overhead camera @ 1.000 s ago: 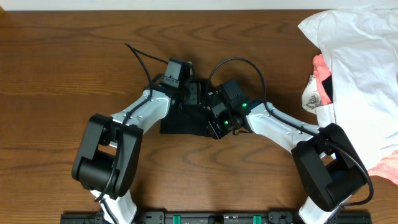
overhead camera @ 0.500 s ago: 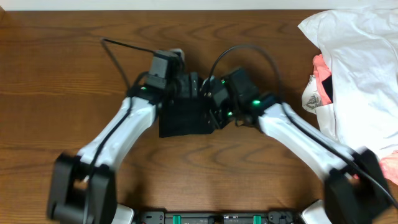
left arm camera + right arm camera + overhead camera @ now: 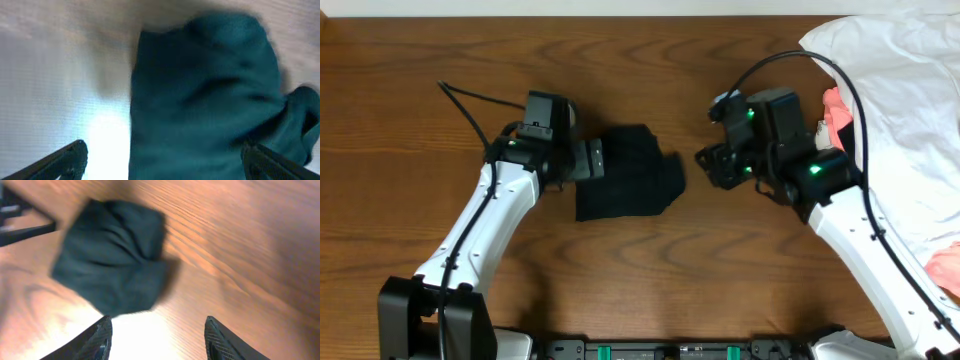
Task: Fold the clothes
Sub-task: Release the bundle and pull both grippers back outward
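Our left fingers, spread wide and empty, sit just beside the black garment at its left edge, so we judge that arm nearer. The folded bundle lies on the counter, its loose flap pointing right. Farther off, our right fingers, likewise spread, hold nothing.

Open table around clothes; white garment rightward.

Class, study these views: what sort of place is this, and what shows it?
Likely a robotics lab bench for laundry folding: two robot arms at a wooden table, a black garment between them, white clothes heaped aside.
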Available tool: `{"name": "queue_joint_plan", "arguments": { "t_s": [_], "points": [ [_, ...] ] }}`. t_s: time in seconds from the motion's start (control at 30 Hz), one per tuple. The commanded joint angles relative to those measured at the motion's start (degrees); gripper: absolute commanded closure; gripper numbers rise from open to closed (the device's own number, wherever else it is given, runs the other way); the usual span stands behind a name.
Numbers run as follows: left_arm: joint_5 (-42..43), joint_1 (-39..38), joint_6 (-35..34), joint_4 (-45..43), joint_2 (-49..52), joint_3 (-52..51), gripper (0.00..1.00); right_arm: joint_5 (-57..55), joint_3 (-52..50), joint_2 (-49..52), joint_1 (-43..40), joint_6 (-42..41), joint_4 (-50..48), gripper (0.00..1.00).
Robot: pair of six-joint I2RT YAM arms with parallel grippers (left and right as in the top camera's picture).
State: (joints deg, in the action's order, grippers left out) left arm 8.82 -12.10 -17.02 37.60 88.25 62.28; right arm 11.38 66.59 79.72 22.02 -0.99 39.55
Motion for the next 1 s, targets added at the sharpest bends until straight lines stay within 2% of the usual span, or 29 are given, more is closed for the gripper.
{"name": "queue_joint_plan", "arguments": {
  "t_s": [0.0, 0.13, 0.23, 0.37, 0.57, 0.63, 0.8, 0.83, 0.97],
  "points": [
    [-3.0, 0.0, -3.1, 1.8, 0.6, -0.2, 0.02, -2.2, -0.1, 0.9, -2.4, 0.9, 1.0, 0.43],
    [-3.5, 0.0, -2.6, -0.2, 1.7, -1.7, 0.02, -2.2, -0.1, 1.7, -3.3, 0.9, 2.1, 0.43],
    [-1.4, 0.0, 1.5, -2.7, 3.7, -2.2, 0.02, -2.2, -0.1, 2.1, -3.3, 0.9, 2.4, 0.44],
    [-0.6, 0.2, 3.0, -5.9, 7.9, -2.2, 0.02, -2.1, -0.1, 2.7, -3.3, 0.8, 2.7, 0.44],
    [7.3, 1.2, 5.0, -10.6, 15.0, -2.2, 0.02, -2.2, -0.1, 3.3, -3.3, 0.8, 3.6, 0.44],
    [7.7, 1.2, 5.4, -11.1, 16.8, -2.2, 0.02, -2.2, -0.1, 3.4, -3.3, 0.8, 3.5, 0.44],
    [15.8, 1.2, 9.5, -11.2, 21.3, -2.2, 0.01, -2.2, -0.1, 3.6, -3.3, 0.8, 3.5, 0.44],
    [16.1, 1.2, 9.5, -11.1, 21.9, -2.2, 0.03, -2.2, -0.1, 3.6, -3.3, 0.8, 3.5, 0.44],
    [16.1, 1.2, 9.5, -10.7, 22.6, -2.2, 0.36, -2.1, -0.1, 3.6, -3.3, 0.8, 3.6, 0.45]
  ]
}}
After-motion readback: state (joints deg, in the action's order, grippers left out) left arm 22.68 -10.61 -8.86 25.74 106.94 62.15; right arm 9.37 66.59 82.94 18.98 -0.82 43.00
